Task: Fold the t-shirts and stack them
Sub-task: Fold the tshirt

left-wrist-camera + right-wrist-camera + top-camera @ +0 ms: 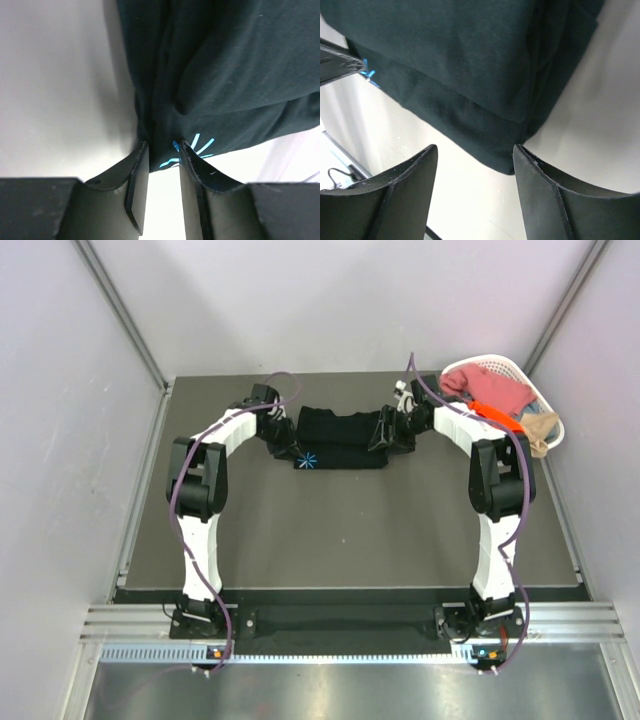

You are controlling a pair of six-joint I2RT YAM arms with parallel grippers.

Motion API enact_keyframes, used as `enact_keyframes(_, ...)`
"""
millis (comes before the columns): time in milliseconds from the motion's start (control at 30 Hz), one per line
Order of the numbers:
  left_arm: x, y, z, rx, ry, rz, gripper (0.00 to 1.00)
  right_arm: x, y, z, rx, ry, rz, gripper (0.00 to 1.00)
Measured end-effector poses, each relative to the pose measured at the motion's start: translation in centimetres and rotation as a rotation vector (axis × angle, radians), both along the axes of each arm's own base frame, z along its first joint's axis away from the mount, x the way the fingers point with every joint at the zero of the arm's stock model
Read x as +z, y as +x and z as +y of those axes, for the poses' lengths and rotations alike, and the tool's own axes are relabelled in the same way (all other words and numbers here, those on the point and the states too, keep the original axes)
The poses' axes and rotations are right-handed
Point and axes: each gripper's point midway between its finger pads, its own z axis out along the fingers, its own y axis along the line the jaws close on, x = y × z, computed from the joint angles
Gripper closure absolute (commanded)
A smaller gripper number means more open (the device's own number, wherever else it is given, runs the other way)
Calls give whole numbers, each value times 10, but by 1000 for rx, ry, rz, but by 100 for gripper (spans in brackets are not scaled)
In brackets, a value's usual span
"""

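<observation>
While left gripper is straddling the black t-shirt hem, hold uncertain, right gripper is hovering open, needing a matching pinch.

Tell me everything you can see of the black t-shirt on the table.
The black t-shirt is soft, plain cloth, folded into a wide layered band lying flat at the far middle of the dark table. A small light-blue starburst mark sits at its near-left corner. The left gripper has that corner at its fingertips; whether it pinches it is unclear. The right gripper stands open at the opposite end, not gripping.
</observation>
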Motion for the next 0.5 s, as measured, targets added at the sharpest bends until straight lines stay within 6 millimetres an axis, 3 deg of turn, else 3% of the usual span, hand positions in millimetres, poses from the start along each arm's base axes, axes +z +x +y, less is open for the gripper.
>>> enact_keyframes(200, 3, 2, -4, -3, -26, -9, 74, -6, -1, -8, 8, -55, -10, 37)
enact_keyframes(300, 3, 2, -5, 1, -29, -7, 83, -7, -2, -9, 15, -57, -11, 40)
enact_keyframes(400, 2, 2, -5, 4, -31, -3, 98, -7, -2, -7, 26, -46, -11, 62)
enact_keyframes(433, 2, 1, -5, 4, -31, -1, 100, -9, -2, -6, 28, -40, -6, 73)
enact_keyframes(500, 0, 0, -4, 5, -30, 5, 100, -13, -3, -4, 30, -27, 3, 82)
